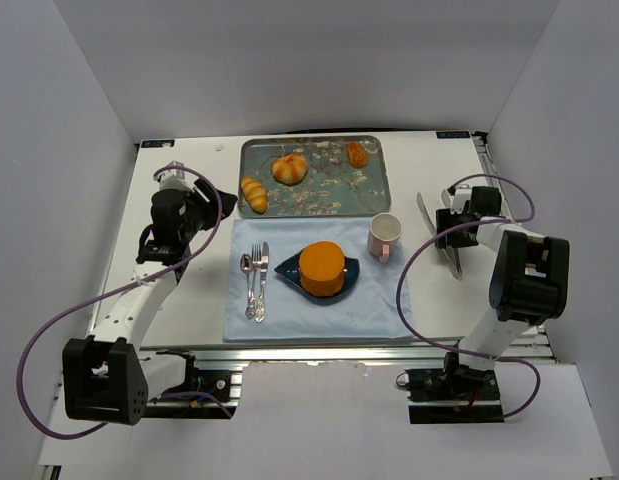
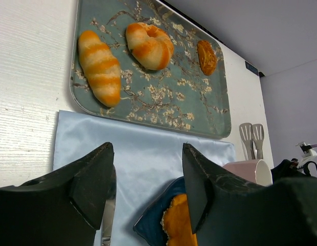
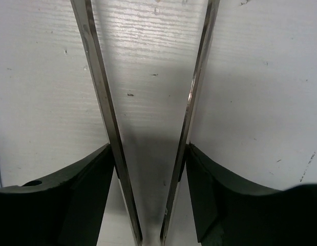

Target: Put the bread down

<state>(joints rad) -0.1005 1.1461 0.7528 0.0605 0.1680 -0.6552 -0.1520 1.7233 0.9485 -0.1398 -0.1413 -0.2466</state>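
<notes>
The bread (image 1: pixel 321 266), a smooth orange cylinder, stands on a dark blue plate (image 1: pixel 289 268) in the middle of the light blue mat (image 1: pixel 379 300). In the left wrist view only its edge (image 2: pixel 180 225) shows on the plate (image 2: pixel 153 215). My left gripper (image 1: pixel 199 208) is open and empty (image 2: pixel 148 154), to the left of the mat's far corner and apart from the bread. My right gripper (image 1: pixel 451 222) is open (image 3: pixel 149 148) low over the table at the right. Its fingers lie along the outside of the spread arms of the metal tongs (image 3: pixel 97 77), which rest on the table (image 1: pixel 429 215).
A patterned metal tray (image 1: pixel 374 190) at the back holds a striped roll (image 1: pixel 254 194), a scored bun (image 1: pixel 289 168) and a small pastry (image 1: pixel 358 154). A pink mug (image 1: pixel 385 236) stands right of the plate. Fork, spoon and knife (image 1: pixel 255 280) lie left of it.
</notes>
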